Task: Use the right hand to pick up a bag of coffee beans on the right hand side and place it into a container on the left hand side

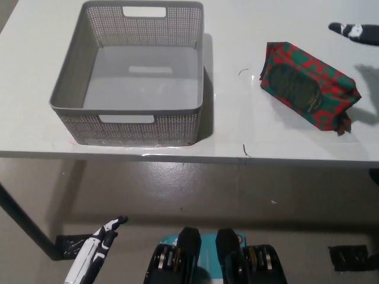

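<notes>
I see the bag of coffee beans (308, 86) lying flat on the white table (237, 127), red and green wrapper with a dark oval label facing up, skewed at a diagonal. Everything below is placed relative to that bag.

The grey mesh container (131, 76) sits well to the bag's left on the same table, open top up and nothing inside it. A bare strip of table lies between the two, so a carry across has nothing in the way, as far as I can judge.

My right hand (355, 31) shows only as a black tip with a white marking at the frame edge, beyond the bag's far right end, apart from it and not touching. Most of the hand is cut off, so I cannot tell whether the fingers are spread or curled. It holds nothing that I can see. I'd read it as moving up and away from the bag.

My left hand (95, 255) rests low, below the table edge and far to the bag's lower left, fingers straight and slightly apart, empty. It has no job here, so it stays out.

Bag not yet grasped, the pick is the step in hand.
</notes>
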Available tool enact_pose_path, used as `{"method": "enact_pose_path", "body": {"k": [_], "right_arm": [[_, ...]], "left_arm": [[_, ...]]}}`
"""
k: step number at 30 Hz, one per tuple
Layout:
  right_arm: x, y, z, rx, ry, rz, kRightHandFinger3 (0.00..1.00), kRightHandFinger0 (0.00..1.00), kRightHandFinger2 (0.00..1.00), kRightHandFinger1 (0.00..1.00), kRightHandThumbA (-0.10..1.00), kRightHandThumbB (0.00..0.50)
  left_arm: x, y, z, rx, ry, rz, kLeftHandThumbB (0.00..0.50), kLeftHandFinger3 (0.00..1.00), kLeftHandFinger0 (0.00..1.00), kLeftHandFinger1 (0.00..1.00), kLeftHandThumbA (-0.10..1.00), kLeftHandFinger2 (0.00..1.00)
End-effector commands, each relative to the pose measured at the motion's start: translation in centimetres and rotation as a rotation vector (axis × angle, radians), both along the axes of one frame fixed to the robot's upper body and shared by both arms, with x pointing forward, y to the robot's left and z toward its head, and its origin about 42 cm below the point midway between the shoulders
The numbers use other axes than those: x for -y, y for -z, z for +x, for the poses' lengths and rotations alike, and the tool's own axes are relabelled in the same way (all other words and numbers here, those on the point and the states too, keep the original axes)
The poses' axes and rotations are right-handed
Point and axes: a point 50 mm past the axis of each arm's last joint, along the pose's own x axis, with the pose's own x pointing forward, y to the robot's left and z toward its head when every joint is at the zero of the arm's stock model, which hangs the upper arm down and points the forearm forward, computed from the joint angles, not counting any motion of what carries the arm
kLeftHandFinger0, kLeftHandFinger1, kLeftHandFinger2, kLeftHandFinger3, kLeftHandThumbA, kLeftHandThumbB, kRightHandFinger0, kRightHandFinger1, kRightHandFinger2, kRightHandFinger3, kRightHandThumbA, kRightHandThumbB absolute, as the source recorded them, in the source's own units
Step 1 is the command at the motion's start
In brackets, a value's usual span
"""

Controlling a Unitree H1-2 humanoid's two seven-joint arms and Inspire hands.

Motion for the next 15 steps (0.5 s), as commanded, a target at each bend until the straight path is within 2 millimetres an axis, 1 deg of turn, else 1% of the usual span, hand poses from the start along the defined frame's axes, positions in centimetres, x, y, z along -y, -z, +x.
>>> {"method": "enact_pose_path", "body": {"k": [1, 2, 3, 6, 7, 10, 15], "right_arm": [[-0.5, -4.7, 2.7, -0.019, 0.018, -0.064, 1.00, 1.00, 1.00, 1.00, 1.00, 0.500], [-0.6, -4.8, 3.1, -0.032, 0.017, -0.062, 1.00, 1.00, 1.00, 1.00, 1.00, 0.500], [-0.9, -5.0, 4.0, -0.064, 0.017, -0.066, 1.00, 1.00, 1.00, 1.00, 1.00, 0.500], [-1.6, -5.2, 5.0, -0.118, 0.016, -0.074, 1.00, 1.00, 1.00, 1.00, 1.00, 0.500], [-2.2, -5.0, 5.5, -0.147, 0.012, -0.074, 1.00, 1.00, 1.00, 1.00, 1.00, 0.500], [-3.5, -5.5, 6.1, -0.191, 0.013, -0.076, 1.00, 1.00, 1.00, 1.00, 1.00, 0.500], [-5.0, -5.8, 6.6, -0.219, -0.014, -0.073, 1.00, 1.00, 1.00, 1.00, 1.00, 0.500]], "left_arm": [[0.2, -1.1, -0.3, 0.076, 0.014, 0.001, 0.500, 1.00, 1.00, 1.00, 1.00, 1.00], [0.2, -1.1, -0.3, 0.076, 0.013, 0.001, 0.500, 1.00, 1.00, 1.00, 1.00, 1.00], [0.2, -1.2, -0.3, 0.078, 0.011, 0.002, 0.500, 1.00, 1.00, 1.00, 1.00, 1.00], [0.1, -1.1, -0.3, 0.078, 0.010, -0.001, 0.500, 1.00, 1.00, 1.00, 1.00, 1.00], [0.2, -1.0, -0.7, 0.074, 0.009, 0.001, 0.500, 1.00, 1.00, 1.00, 1.00, 1.00], [0.2, -1.1, -0.6, 0.076, 0.008, -0.002, 0.500, 1.00, 1.00, 1.00, 1.00, 1.00], [0.2, -1.2, -0.5, 0.078, 0.009, -0.003, 0.500, 1.00, 1.00, 1.00, 1.00, 1.00]]}}
